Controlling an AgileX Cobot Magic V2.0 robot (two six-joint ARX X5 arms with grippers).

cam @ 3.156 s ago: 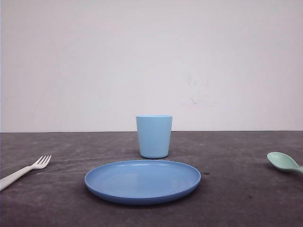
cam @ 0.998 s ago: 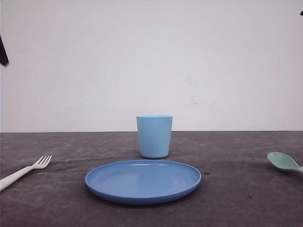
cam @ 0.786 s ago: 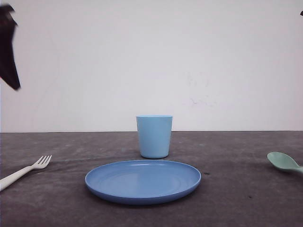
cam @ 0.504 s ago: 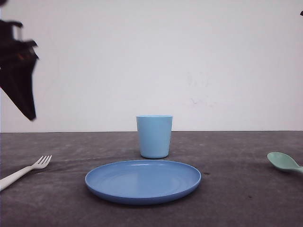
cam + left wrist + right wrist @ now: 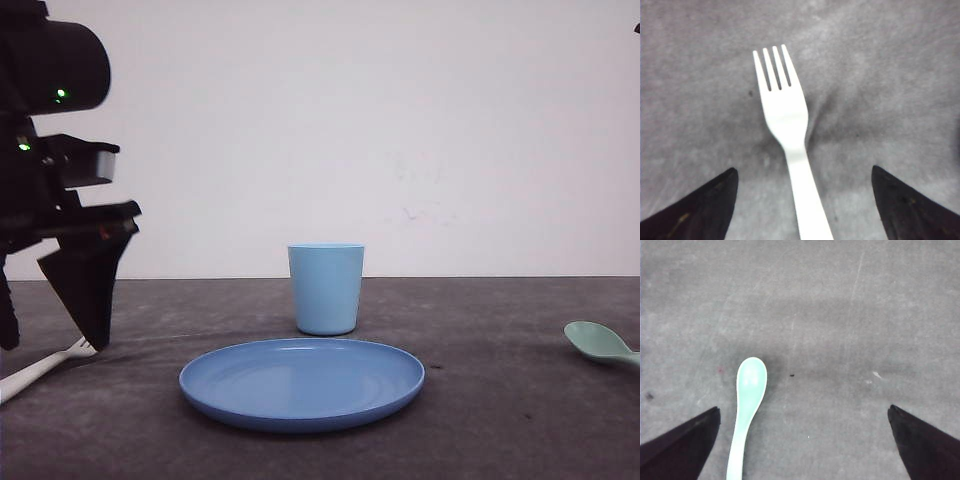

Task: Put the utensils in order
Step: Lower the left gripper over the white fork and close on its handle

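The white fork [image 5: 38, 369] lies at the table's left edge, its tines partly hidden behind my left gripper [image 5: 52, 340]. In the left wrist view the fork [image 5: 785, 115] points away from me. My left gripper [image 5: 804, 171] is open above it, one dark finger on each side of the handle and well apart from it. The mint-green spoon [image 5: 598, 342] lies at the far right. Seen from the right wrist, the spoon [image 5: 750, 390] rests bowl up on the cloth. My right gripper [image 5: 804, 410] is open wide above it, the handle close to one finger.
A round blue plate [image 5: 302, 384] sits at the front centre of the dark grey table. A light blue cup [image 5: 326, 288] stands upright just behind it. Bare table [image 5: 500, 400] lies between the plate and each utensil.
My left arm has come down from the upper left and now hangs over the fork's head. The fork, spoon, cup and plate have not moved.
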